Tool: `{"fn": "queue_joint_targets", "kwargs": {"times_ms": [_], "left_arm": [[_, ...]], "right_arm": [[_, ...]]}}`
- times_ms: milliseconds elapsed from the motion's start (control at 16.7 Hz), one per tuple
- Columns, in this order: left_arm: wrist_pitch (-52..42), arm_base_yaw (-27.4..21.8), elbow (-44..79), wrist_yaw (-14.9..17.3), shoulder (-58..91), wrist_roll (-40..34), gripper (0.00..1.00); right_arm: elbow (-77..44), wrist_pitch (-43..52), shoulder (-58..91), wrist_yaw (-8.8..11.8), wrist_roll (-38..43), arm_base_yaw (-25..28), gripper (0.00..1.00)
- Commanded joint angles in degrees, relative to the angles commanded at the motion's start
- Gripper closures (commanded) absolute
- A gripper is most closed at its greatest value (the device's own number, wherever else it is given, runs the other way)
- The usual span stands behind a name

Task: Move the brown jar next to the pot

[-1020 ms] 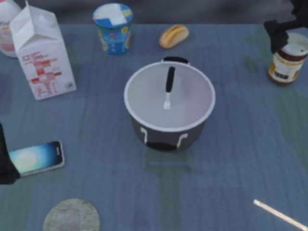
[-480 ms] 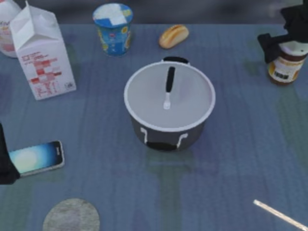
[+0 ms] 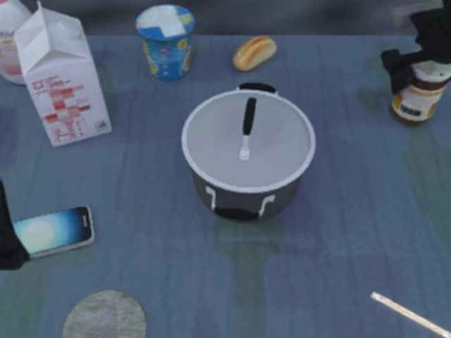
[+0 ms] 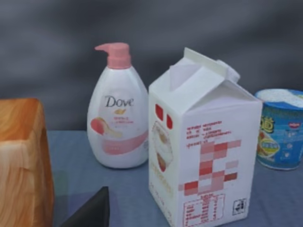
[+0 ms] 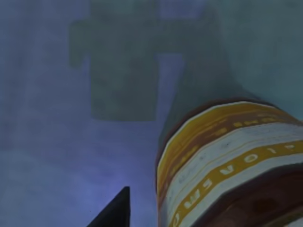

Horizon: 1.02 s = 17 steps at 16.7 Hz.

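The brown jar point(image 3: 416, 98) stands at the table's far right, its yellow-and-white label point(image 5: 227, 161) filling the lower right of the right wrist view. My right gripper point(image 3: 423, 67) is down over the jar's top and open, straddling it. One dark finger point(image 5: 116, 213) shows beside the label with a gap between them; the other finger is out of view. The pot point(image 3: 246, 151), dark grey with a light lid and black bar handle, sits mid-table, well left of the jar. My left gripper point(image 3: 7, 239) is parked at the left edge, open, one fingertip point(image 4: 94, 210) showing.
A milk carton point(image 3: 63, 77), a blue cup point(image 3: 166, 41) and a bread roll point(image 3: 254, 53) stand along the back. A phone point(image 3: 53, 231), a grey disc point(image 3: 106, 315) and a thin stick point(image 3: 412, 315) lie near the front. A Dove bottle point(image 4: 118, 123) stands behind the carton.
My right gripper has shifted left and lowered over the jar, now covering most of its lid. The jar, the pot and the left arm have not moved.
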State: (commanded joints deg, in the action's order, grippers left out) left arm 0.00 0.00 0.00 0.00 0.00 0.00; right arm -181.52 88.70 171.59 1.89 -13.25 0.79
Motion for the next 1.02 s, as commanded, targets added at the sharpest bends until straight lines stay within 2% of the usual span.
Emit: {"fn": "queue_joint_targets", "kwargs": {"times_ms": [540, 1020], "left_arm": [[0.0, 0.0, 0.0, 0.0, 0.0, 0.0, 0.00], [0.0, 0.0, 0.0, 0.0, 0.0, 0.0, 0.00]], "right_arm": [[0.0, 0.0, 0.0, 0.0, 0.0, 0.0, 0.98], [0.0, 0.0, 0.0, 0.0, 0.0, 0.0, 1.00]]}}
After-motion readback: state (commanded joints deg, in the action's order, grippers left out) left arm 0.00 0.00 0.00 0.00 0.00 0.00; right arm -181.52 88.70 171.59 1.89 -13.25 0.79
